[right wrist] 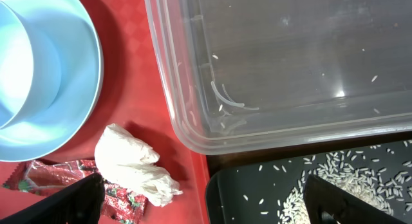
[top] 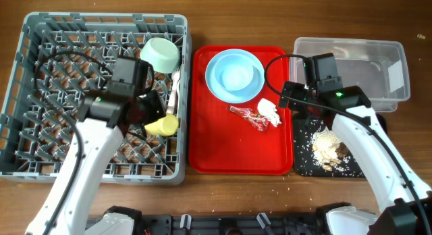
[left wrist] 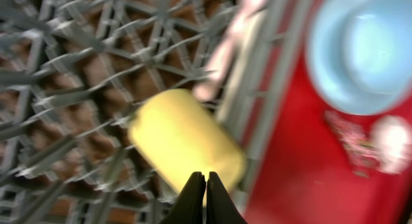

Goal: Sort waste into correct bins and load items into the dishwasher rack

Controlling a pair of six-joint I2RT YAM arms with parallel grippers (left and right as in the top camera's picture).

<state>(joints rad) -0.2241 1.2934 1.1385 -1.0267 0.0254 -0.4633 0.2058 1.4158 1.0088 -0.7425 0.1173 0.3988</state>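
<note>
A yellow cup [top: 163,125] lies on its side in the grey dishwasher rack [top: 40,169], also in the left wrist view [left wrist: 185,143]. My left gripper [left wrist: 206,185] is shut and empty just above it. A mint-green bowl [top: 160,53] and a white utensil [top: 173,90] are in the rack. The pale blue plate [top: 234,75] sits on the red tray [top: 229,154] with the red wrapper [top: 248,116] and the white tissue [top: 269,111]. My right gripper [right wrist: 203,198] is open over the tray's right edge beside the tissue [right wrist: 132,166] and wrapper [right wrist: 58,176].
The clear tub [top: 388,56] stands at the back right, its wall in the right wrist view [right wrist: 193,137]. The black tray [top: 305,164] holds beige food scraps [top: 327,146] and scattered rice [right wrist: 335,185]. Bare wooden table lies around.
</note>
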